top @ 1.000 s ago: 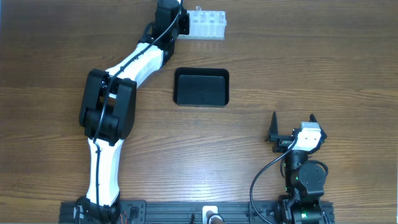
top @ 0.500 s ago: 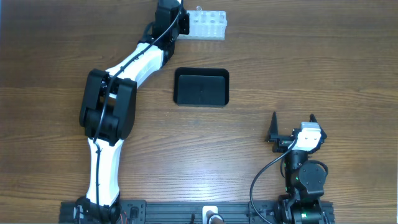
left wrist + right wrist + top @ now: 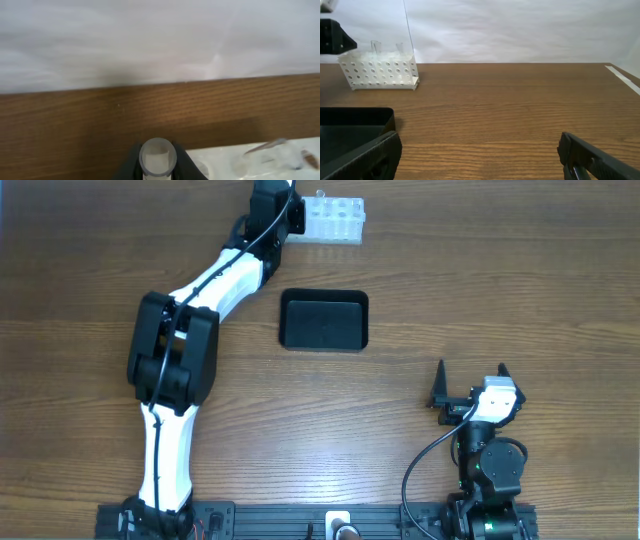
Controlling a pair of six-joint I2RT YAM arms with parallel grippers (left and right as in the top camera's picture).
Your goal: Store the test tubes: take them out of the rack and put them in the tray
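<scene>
Gripping a tube near its rim, the left gripper sat at the left end of the rack, far up the table, with a dark finger snug on each side of the glass. Whether the tube was free of its hole could not be told. The tray lay bare, well apart from the rack toward the arm bases, so judged nothing was stored yet. Step in hand looked like pulling this tube out. To do it well: lift straight up along the tube's axis until the bottom clears the rack, no sideways drag that could tip the light rack, keep the grip firm but not crushing, then carry low to the tray and lay it flat. The right gripper rested near its base, fingers spread wide, holding nothing. Only the left wrist view showed the tube's open mouth between the fingers; the top view hid it under the wrist. The right wrist view gave the rack from the side, with two more tube tops poking above it.
</scene>
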